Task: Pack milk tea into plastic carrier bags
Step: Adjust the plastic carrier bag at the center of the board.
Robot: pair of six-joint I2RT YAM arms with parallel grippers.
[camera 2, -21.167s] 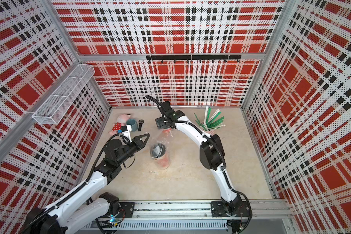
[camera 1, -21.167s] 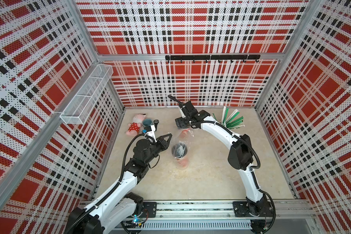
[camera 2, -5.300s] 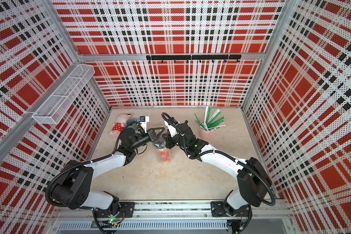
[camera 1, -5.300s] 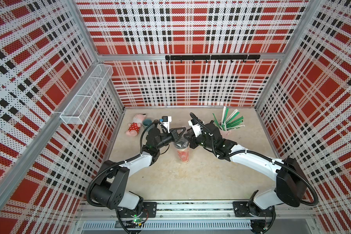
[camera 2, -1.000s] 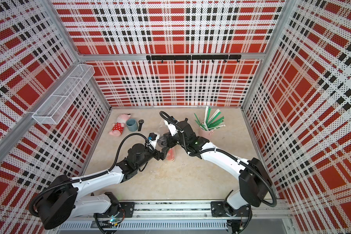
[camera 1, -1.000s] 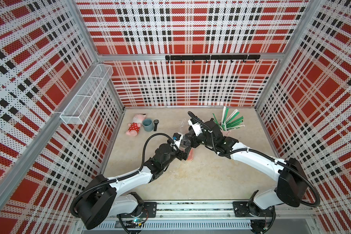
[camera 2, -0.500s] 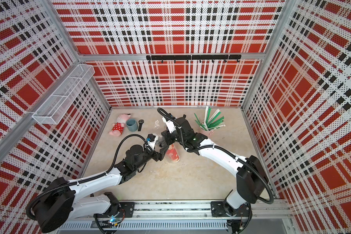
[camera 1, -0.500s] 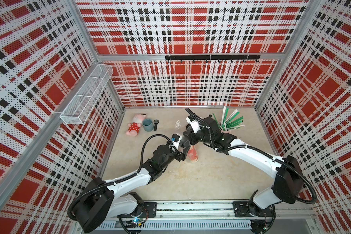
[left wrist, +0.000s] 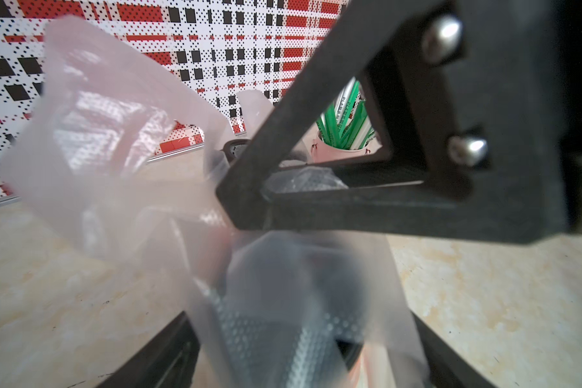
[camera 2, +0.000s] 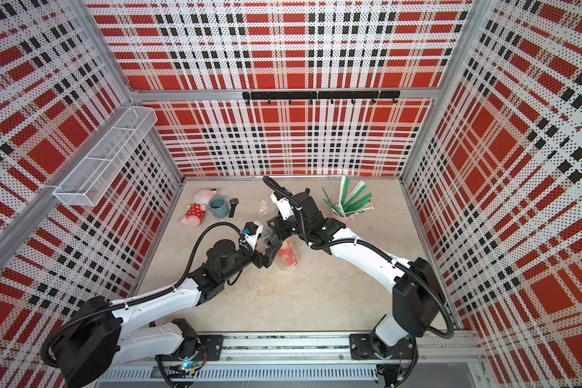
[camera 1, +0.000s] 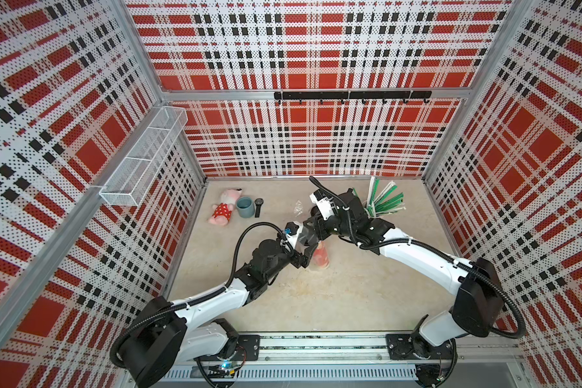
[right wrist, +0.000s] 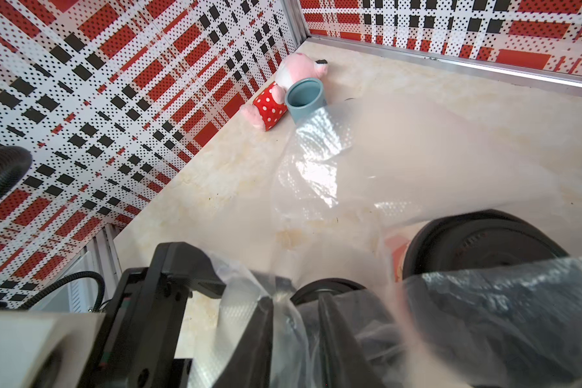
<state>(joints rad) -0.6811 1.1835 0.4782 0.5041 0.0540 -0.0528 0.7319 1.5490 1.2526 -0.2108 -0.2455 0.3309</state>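
Two red milk tea cups stand mid-table, one behind the other. A clear plastic carrier bag is draped over the front cup's top. Through the film its black lid shows. My left gripper is open wide, its fingers either side of the bagged cup top. My right gripper hangs just above, jaws slightly apart with bag film loose between them. Film of the same bag sticks out behind, above the table.
A pink cup of green and white straws stands at the back right. At the back left are a grey-blue mug, a pink plush toy and a small black object. A wire basket hangs on the left wall.
My right gripper's jaws have closed in from wide open, with the film loose between them. The bagged cup and my left gripper have shifted slightly to the right.
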